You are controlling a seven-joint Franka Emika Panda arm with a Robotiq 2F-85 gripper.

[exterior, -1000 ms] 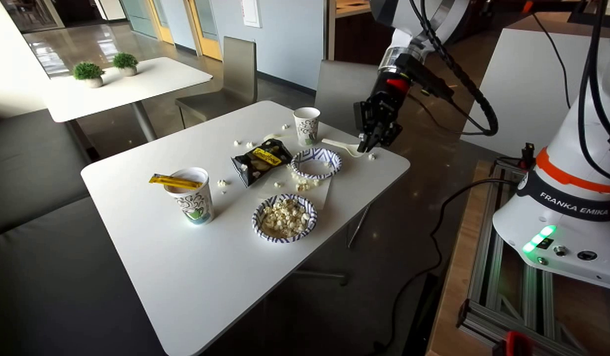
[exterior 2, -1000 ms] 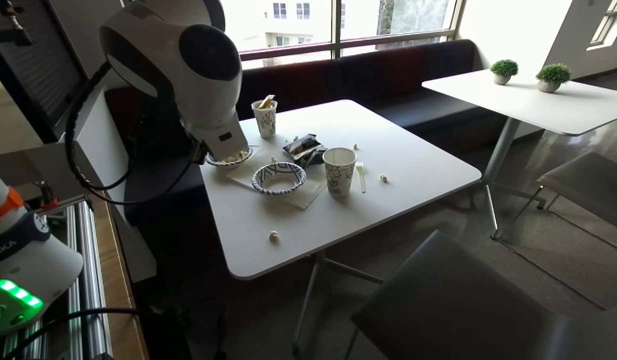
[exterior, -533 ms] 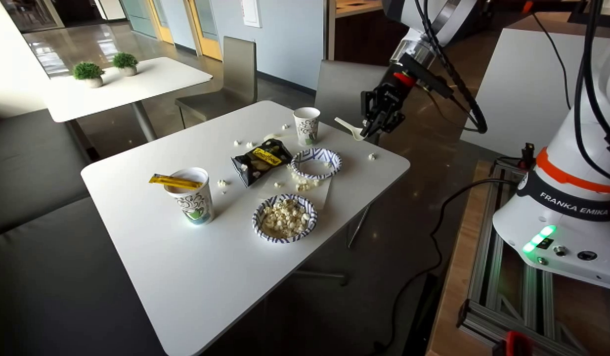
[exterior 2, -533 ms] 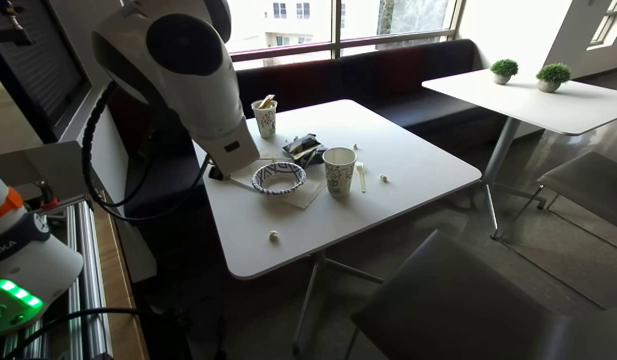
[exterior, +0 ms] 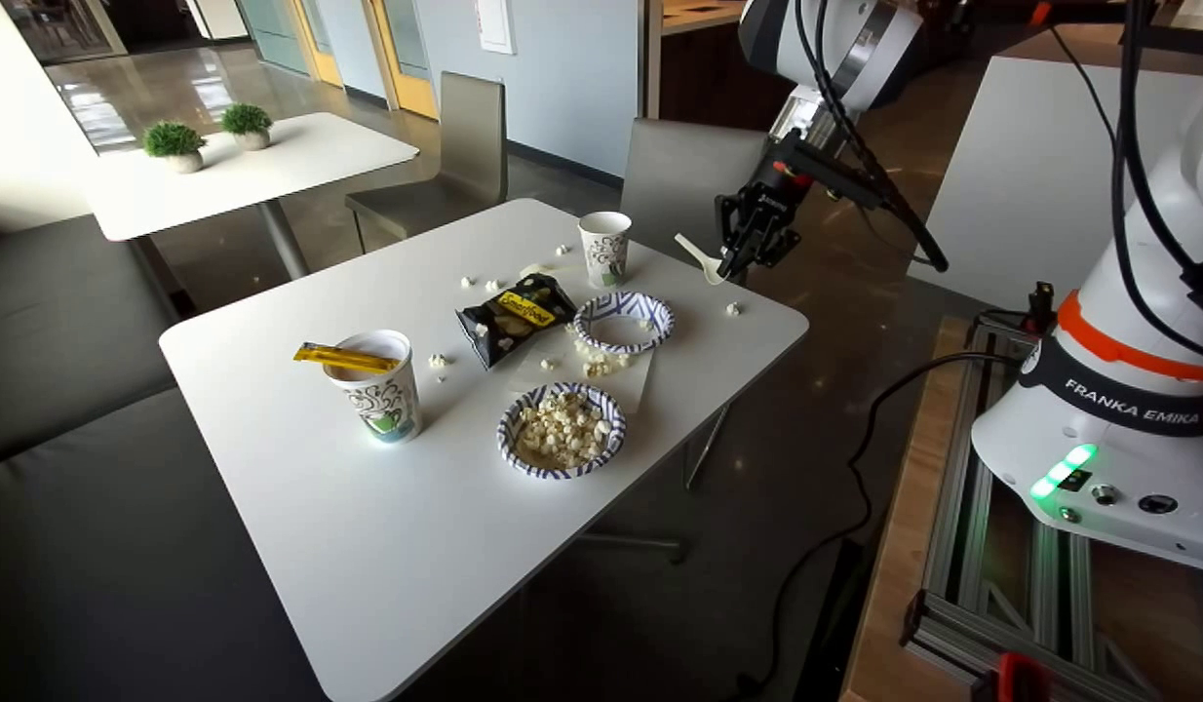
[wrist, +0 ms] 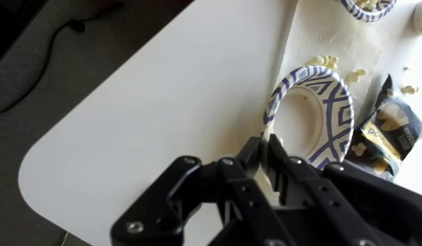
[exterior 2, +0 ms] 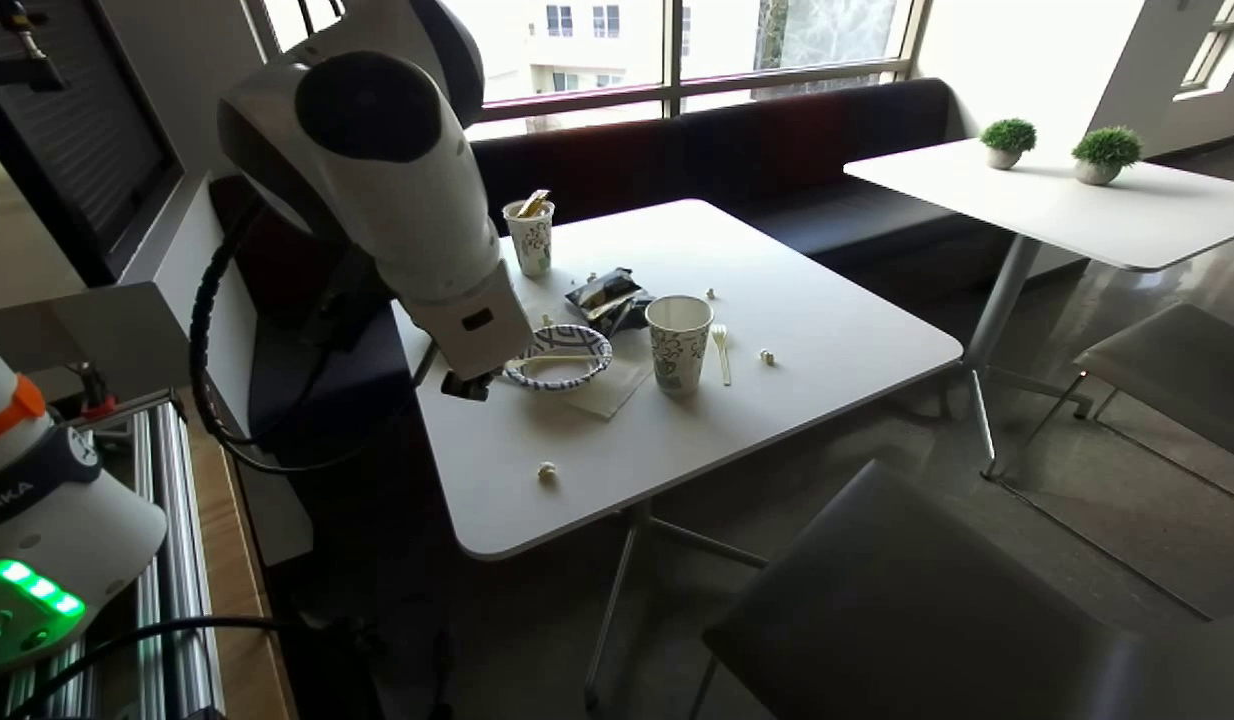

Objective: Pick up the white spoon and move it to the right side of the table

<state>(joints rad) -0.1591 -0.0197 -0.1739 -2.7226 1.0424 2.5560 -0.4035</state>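
White spoon [exterior: 710,267] is gripped between the fingers [wrist: 249,152], and it is held in the air above the desk [exterior: 416,546], right of the frame's centre in an exterior view. The picking seems to be completed, so the carrying is judged to be in hand. Next, it should be brought over the right side, lowered gently, and released only after contact.
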